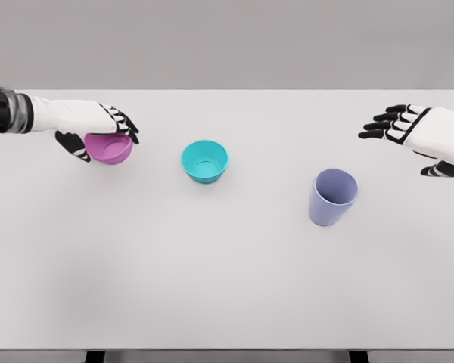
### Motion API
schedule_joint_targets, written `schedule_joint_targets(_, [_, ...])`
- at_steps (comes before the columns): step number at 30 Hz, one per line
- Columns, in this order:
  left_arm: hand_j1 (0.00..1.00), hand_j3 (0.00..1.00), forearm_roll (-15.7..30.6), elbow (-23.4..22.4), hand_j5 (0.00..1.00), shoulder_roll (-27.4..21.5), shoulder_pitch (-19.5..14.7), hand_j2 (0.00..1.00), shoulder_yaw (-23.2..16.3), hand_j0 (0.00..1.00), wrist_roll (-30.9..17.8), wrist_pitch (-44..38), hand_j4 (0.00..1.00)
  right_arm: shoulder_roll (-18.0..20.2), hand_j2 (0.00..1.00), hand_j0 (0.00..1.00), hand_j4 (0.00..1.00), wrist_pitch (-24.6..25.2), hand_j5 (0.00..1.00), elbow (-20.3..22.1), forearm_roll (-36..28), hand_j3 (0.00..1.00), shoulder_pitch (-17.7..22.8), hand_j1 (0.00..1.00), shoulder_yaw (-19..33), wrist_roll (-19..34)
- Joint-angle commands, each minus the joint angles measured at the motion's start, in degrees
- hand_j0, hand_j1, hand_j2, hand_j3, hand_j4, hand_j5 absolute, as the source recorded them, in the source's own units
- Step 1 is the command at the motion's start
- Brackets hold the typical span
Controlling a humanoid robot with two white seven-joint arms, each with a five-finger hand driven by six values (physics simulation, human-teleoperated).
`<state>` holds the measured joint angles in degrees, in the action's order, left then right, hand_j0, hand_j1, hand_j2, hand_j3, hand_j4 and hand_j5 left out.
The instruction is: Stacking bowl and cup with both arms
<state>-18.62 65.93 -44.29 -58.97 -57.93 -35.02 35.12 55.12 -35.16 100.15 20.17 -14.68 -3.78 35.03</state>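
Observation:
A magenta bowl (110, 148) sits at the left of the white table (227, 287), and my left hand (98, 138) is shut on it, fingers over its far rim and thumb at its near left side. A teal bowl (205, 160) stands upright near the table's middle, right of the magenta one. A lavender cup (332, 197) stands upright further right and nearer to me. My right hand (408, 144) hovers open at the far right, above and right of the cup, fingers spread and holding nothing.
The table's far edge runs along the grey wall, and its front edge shows at the bottom with two dark legs.

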Motion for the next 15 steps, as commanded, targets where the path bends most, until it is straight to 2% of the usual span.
schedule_joint_targets(1, [0.81,0.81,0.08,0.08,0.81,0.78,-0.09,0.81,0.10,0.81,0.02,-0.12,0.81,0.16,1.00,1.00,1.00,0.16,1.00,0.31,-0.49,1.00,0.09,1.00,0.09,-0.03])
schedule_joint_targets(7, [0.81,0.81,-0.01,0.08,0.81,1.57,-0.79,0.81,0.10,0.81,0.02,-0.12,0.81,-0.98,1.00,1.00,1.00,0.16,1.00,0.31,-0.57,1.00,0.35,1.00,-0.62,-0.03])
schedule_joint_targets(15, [0.79,0.79,-0.18,1.66,0.79,2.45,-2.11,0.79,0.01,0.79,0.02,-0.12,0.79,-0.19,1.00,1.00,1.00,0.16,1.00,0.31,-0.66,1.00,0.88,1.00,-0.62,-0.03])
